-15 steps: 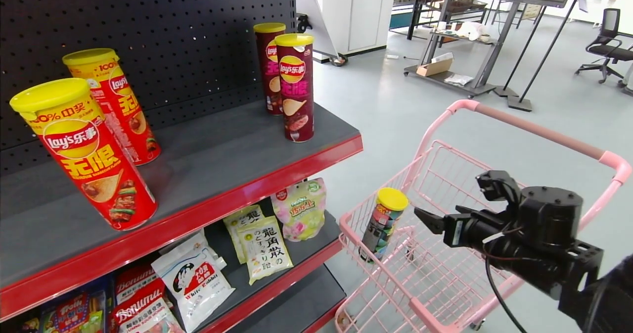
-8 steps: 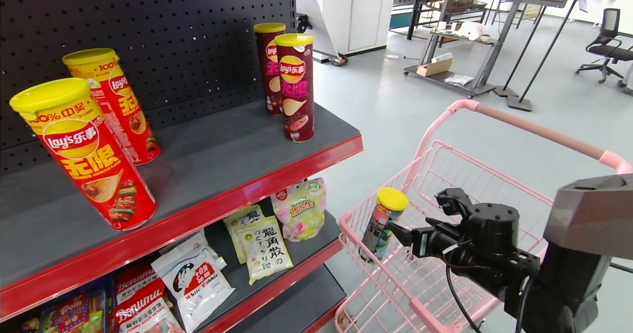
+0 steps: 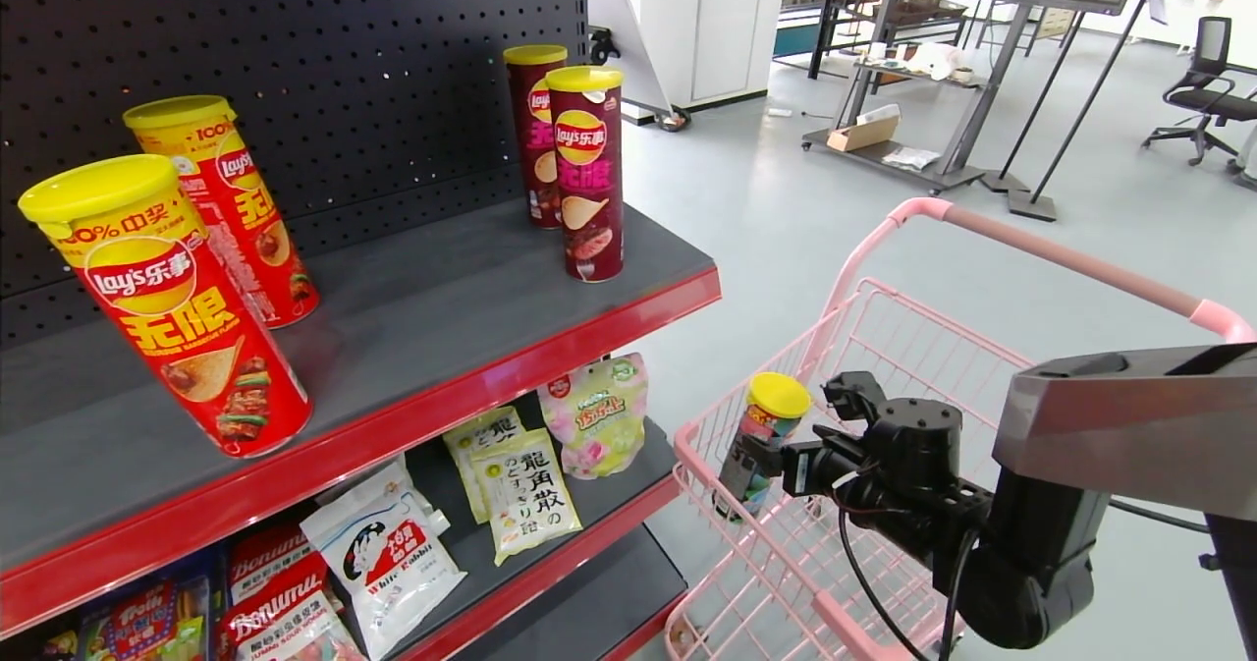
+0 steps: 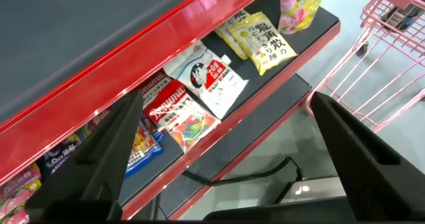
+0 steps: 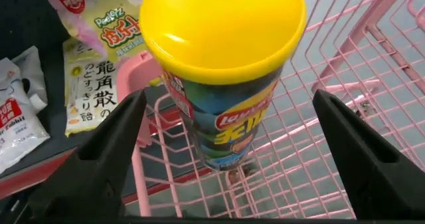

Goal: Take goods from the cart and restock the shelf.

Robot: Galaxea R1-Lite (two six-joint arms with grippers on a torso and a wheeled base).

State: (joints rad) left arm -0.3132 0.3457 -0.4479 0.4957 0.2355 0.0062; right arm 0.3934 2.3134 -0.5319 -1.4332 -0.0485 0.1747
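Note:
A chip can (image 3: 765,442) with a yellow lid and a dark, multicoloured label stands upright in the near left corner of the pink cart (image 3: 913,347). My right gripper (image 3: 756,453) is inside the cart at the can, open, with the can (image 5: 222,78) between its two fingers (image 5: 99,164) but not clamped. The left gripper (image 4: 226,154) hangs open in front of the lower shelves with nothing between its fingers. On the grey top shelf (image 3: 442,307) stand two red cans (image 3: 167,298) at the left and two maroon cans (image 3: 586,170) at the right.
Snack bags (image 3: 520,489) lie on the lower shelves under the red shelf lip (image 3: 511,366). The top shelf has free room between the red and maroon cans. Behind the cart, open grey floor runs to racks and an office chair (image 3: 1203,91).
My right arm has moved left and deeper into the cart, bringing its open fingers from well right of the can to around it. The can and shelf goods have not moved.

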